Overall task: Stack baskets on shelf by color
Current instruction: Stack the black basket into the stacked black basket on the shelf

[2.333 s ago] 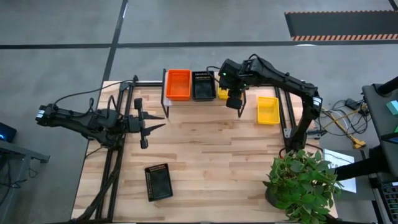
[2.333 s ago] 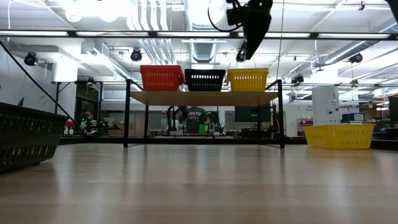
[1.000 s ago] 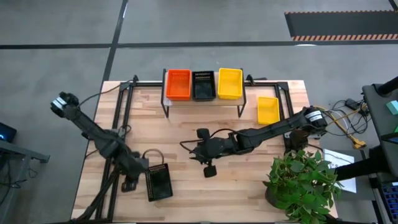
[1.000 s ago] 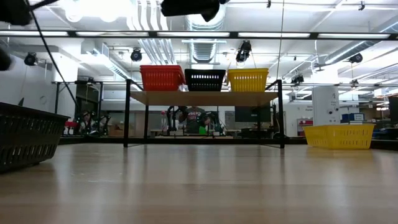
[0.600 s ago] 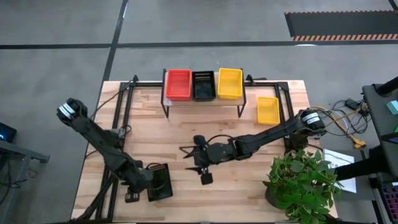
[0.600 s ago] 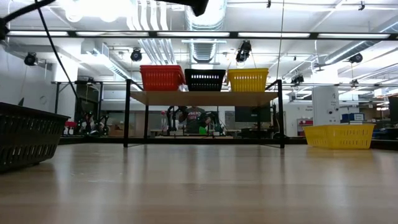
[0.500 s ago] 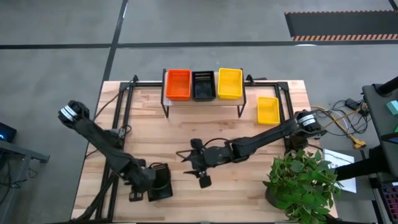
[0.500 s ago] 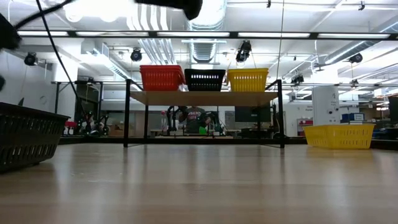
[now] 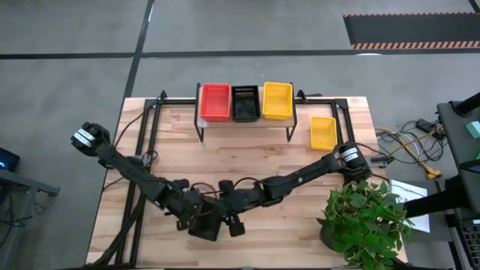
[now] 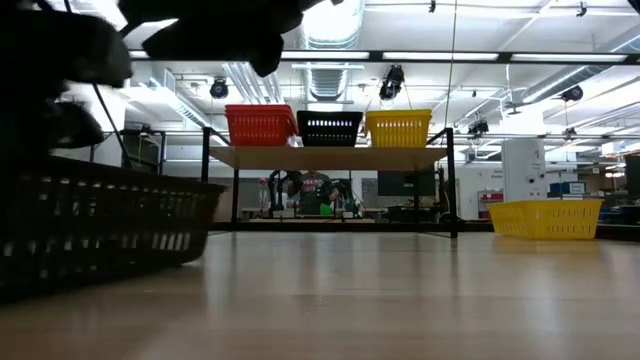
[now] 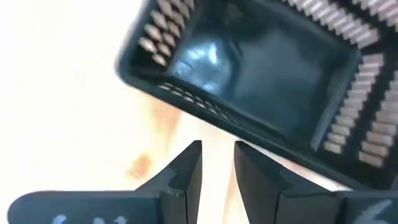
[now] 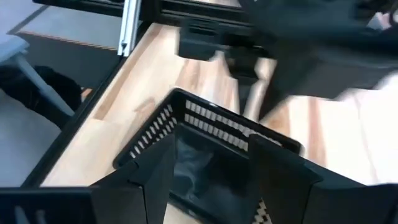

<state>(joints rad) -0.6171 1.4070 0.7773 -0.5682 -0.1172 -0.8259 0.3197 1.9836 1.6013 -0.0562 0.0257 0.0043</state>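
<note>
On the light wooden shelf [image 9: 244, 122], red, black and yellow baskets were lined up. Near its right end, a yellow slotted plastic basket [image 9: 323, 133] remained. Well before it, a black slotted plastic basket [image 12: 205, 163] was flanked by the half-open right gripper [image 12: 211, 174]; the left gripper [image 11: 216, 163], narrowly parted, was empty.

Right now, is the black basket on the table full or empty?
Empty. The left wrist view looks into the black basket and shows only its bare shiny bottom.
</note>
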